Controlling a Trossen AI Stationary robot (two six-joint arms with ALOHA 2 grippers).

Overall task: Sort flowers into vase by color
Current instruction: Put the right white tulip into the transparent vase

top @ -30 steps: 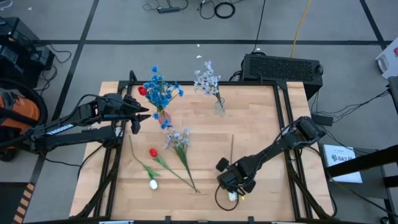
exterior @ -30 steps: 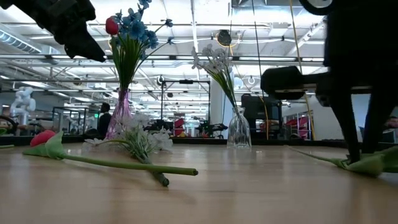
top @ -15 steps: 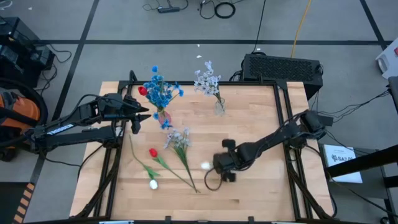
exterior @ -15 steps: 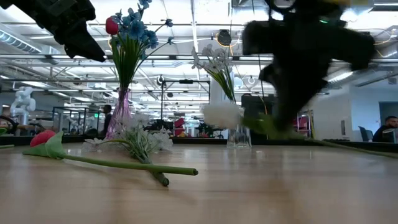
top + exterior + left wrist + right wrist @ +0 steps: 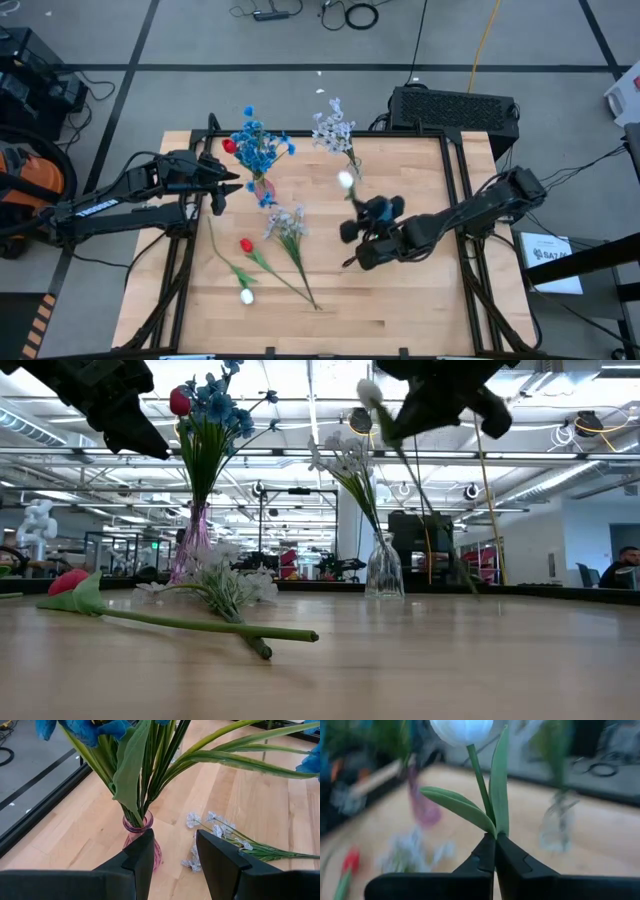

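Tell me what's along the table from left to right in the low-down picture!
Red tulip bud lying flat → pink glass vase with blue flowers → pale lavender-white spray lying flat → clear glass vase with pale sprays.

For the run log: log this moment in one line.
right gripper: shut on white tulip, lifted | clear vase: ahead | left gripper: open by pink vase

No writing, label, brand or number can be read anywhere but on the white sign at the right of the high view: not on the arms, the vases, the table or the room behind.
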